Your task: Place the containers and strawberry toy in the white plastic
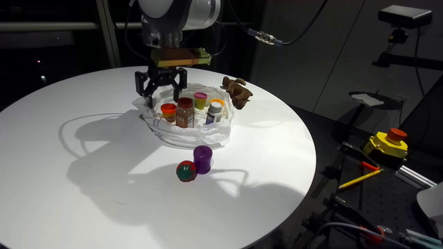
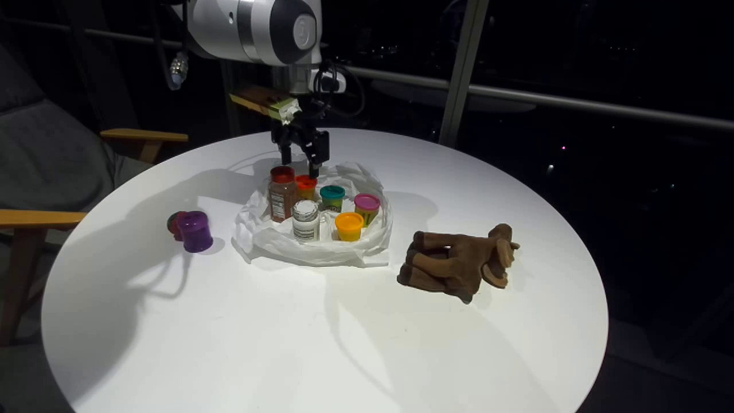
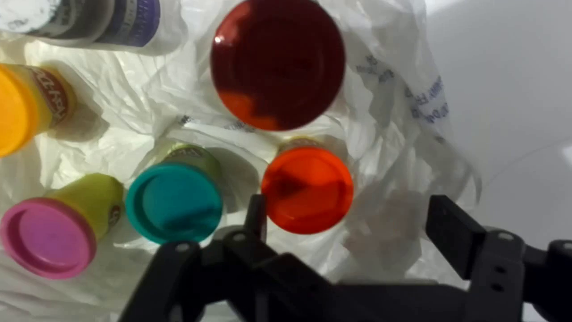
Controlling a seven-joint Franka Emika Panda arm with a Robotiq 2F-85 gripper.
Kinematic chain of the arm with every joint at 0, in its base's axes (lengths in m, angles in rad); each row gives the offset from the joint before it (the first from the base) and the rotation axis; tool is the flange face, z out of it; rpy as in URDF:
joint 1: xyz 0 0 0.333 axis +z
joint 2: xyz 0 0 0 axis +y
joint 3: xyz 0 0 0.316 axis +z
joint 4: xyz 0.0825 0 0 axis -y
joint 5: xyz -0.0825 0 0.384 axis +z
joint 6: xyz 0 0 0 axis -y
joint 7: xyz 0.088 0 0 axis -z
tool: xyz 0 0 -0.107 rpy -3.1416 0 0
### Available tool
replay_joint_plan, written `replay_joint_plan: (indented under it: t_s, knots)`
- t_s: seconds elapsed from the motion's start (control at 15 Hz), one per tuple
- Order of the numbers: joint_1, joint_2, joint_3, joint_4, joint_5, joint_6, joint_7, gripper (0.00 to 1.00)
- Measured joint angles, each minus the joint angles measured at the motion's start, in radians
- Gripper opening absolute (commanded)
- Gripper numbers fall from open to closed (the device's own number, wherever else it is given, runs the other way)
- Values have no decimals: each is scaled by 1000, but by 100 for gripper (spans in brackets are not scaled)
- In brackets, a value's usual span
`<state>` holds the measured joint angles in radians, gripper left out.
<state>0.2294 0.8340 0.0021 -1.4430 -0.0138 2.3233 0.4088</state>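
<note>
White plastic (image 2: 309,256) held four tubs (image 3: 174,203), one jar (image 2: 282,201), one bottle (image 2: 305,223); on surface (image 2: 287,327) outside lay one purple container (image 1: 202,160), one strawberry toy (image 1: 186,171), one toy animal (image 2: 465,263). Tool (image 1: 163,98), spread apart, pointed down above plastic.

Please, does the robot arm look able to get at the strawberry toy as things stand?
Probably yes: the gripper is open, and nothing appears to cover the strawberry toy from above. The purple container stands right beside it, though, so room on that side may be tight.
</note>
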Motion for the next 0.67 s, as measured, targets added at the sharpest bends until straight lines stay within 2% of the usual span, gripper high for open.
replay_joint_plan:
  t_s: [0.33,0.67]
  knots:
    - [32,-114,9,-29,-2,7,36,99]
    - [101,-267,-5,-186,-21,-37,142,100]
